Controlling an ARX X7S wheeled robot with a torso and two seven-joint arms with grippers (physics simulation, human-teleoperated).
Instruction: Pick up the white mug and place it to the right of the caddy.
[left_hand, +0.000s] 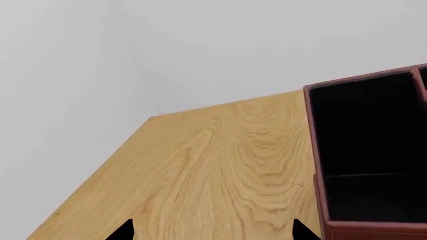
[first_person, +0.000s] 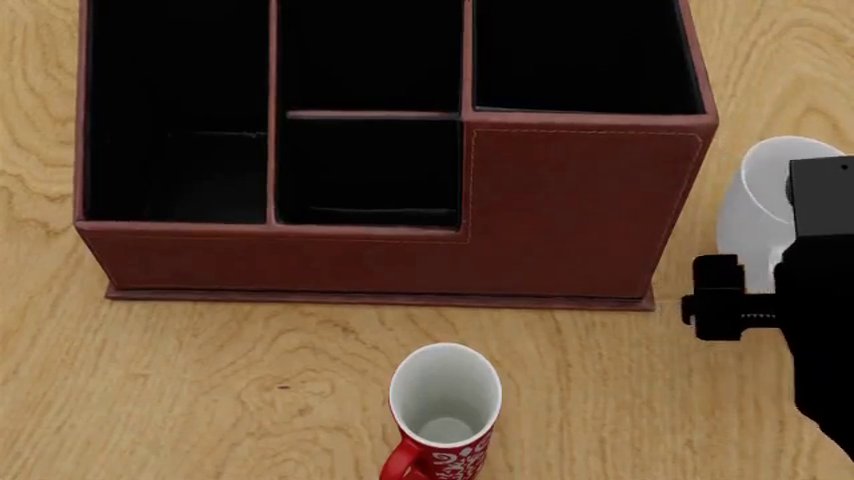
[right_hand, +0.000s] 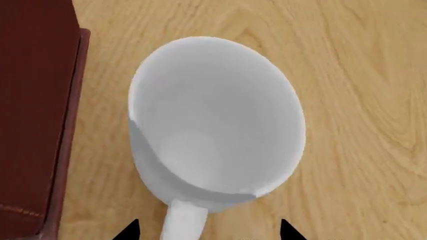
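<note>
the right claw (right_hand: 207, 231) has its tips spread either side of the white mug's handle, not gripping. the white mug (right_hand: 217, 120) stands upright on the table (first_person: 200, 400), just beside the caddy's (first_person: 574, 200) right wall, toward the table's right edge. the placing looks done; next, lift clear without knocking it.

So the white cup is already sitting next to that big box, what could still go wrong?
The white mug stands close beside the caddy, with its handle between the right gripper's open jaws. Pulling away carelessly might catch the handle and tip the mug or knock it against the caddy wall. The red mug stands in front of the caddy, so a low sweep of the arm could hit it.
</note>
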